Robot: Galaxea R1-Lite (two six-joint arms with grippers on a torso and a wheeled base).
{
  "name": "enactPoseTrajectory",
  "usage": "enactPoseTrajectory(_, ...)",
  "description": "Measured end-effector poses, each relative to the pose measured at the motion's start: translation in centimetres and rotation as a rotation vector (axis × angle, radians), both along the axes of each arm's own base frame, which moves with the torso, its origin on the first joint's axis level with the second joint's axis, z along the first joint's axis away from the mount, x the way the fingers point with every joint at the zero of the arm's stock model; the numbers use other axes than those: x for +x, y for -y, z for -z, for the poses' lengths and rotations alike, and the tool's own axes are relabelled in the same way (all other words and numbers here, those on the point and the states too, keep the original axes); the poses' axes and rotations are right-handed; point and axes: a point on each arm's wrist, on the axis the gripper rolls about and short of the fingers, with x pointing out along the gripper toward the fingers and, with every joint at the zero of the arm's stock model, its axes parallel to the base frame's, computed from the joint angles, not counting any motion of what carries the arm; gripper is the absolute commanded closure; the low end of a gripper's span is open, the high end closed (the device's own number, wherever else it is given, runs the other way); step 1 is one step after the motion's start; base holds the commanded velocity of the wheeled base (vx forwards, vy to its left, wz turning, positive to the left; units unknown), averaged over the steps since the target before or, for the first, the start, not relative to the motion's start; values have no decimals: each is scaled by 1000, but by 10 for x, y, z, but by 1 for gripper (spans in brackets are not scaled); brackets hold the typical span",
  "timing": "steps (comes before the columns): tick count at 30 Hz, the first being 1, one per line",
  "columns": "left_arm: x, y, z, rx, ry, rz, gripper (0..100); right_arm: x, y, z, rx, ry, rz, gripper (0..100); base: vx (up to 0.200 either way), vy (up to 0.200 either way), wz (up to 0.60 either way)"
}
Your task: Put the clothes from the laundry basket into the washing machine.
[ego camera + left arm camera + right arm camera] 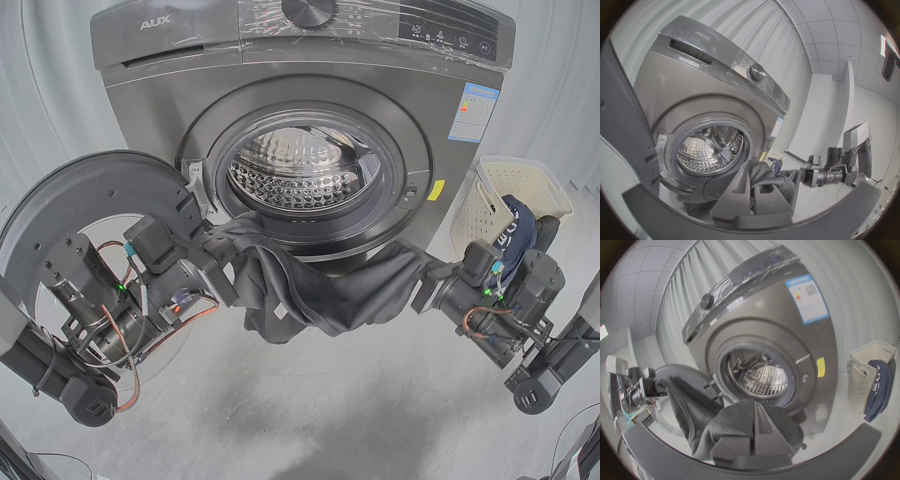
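Clamped tight on dark garment [325,294] at both ends with left gripper [219,248] and right gripper [430,275]. Held out level, spread wide, just below open mouth of washing machine [375,100]; sagging mid-span. Draped over laundry basket [550,182] rim: navy garment [522,228].

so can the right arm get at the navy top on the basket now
Probably not yet: the right gripper is shut on the grey garment stretched to the left gripper. The navy top on the basket hangs close beside that arm.
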Motion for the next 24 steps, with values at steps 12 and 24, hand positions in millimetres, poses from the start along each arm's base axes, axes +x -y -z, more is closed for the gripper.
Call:
enactPoseTrajectory(12,14,16,-4,-26,24,3,100,-27,-16,78,-207,-263,-101,0,0,0,0)
enactPoseTrajectory(24,10,15,-22,-69,76,3,100,-42,-21,119,-312,-410,-176,0,0,0,0)
